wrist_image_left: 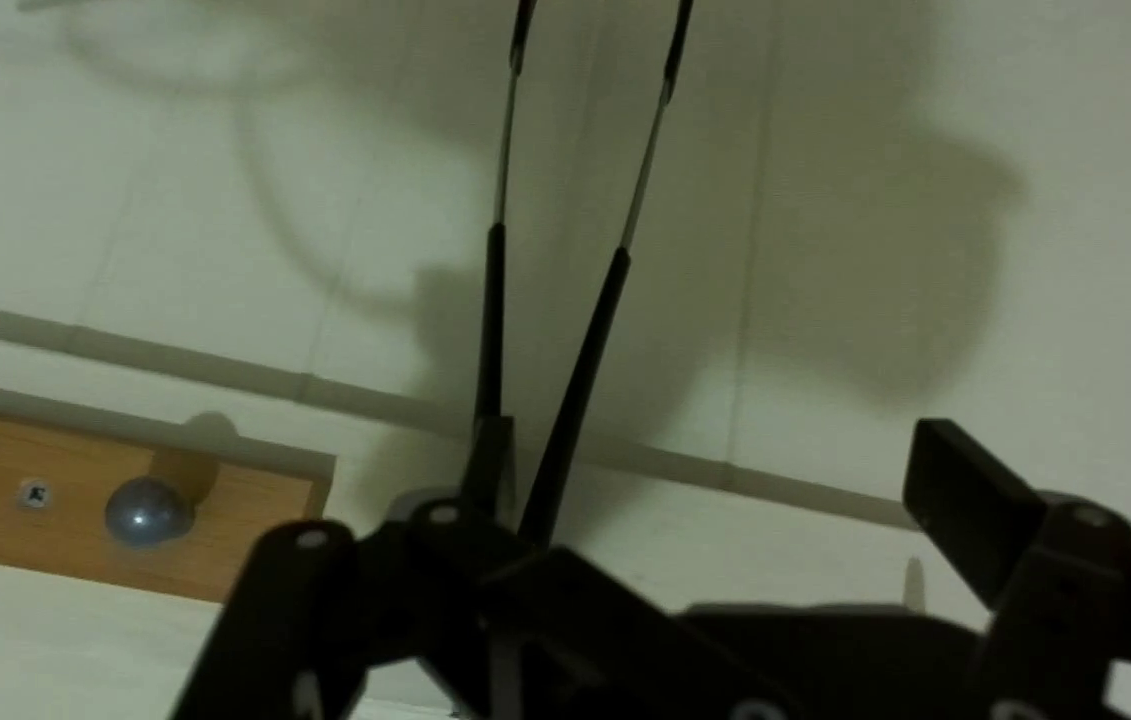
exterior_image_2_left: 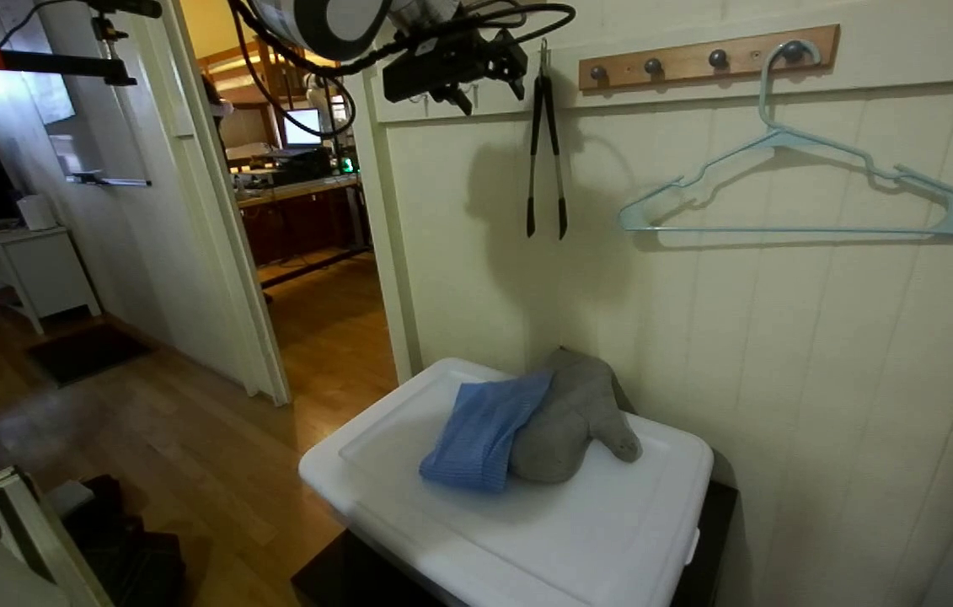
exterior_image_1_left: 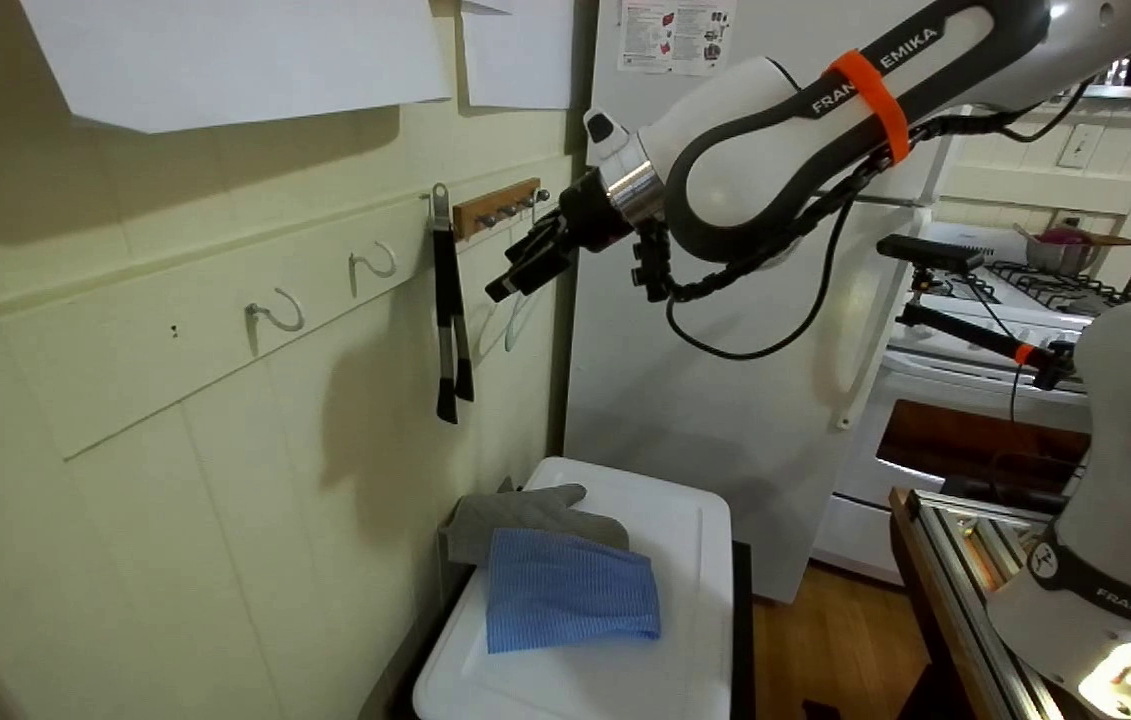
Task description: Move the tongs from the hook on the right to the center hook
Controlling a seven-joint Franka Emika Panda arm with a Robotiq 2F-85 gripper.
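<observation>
The tongs (exterior_image_1_left: 446,280) have black arms with metal sections. They hang from the right hook on the wall board, and their loop covers most of that hook. They also show in an exterior view (exterior_image_2_left: 536,126) and in the wrist view (wrist_image_left: 578,400), where their lower ends point up. The center hook (exterior_image_1_left: 372,263) is bare. My gripper (exterior_image_1_left: 513,268) is open and empty, in front of the wall near the tongs; it also shows in an exterior view (exterior_image_2_left: 490,99). In the wrist view my gripper (wrist_image_left: 715,440) has its left finger overlapping the tongs' upper part; I cannot tell whether they touch.
A third hook (exterior_image_1_left: 277,312) is on the left. A wooden peg rack (exterior_image_2_left: 699,61) beside the tongs holds a light blue hanger (exterior_image_2_left: 788,139). Below stands a white lidded bin (exterior_image_1_left: 685,600) with a grey mitt (exterior_image_1_left: 525,515) and a blue cloth (exterior_image_1_left: 570,590). A fridge (exterior_image_1_left: 685,400) stands close by.
</observation>
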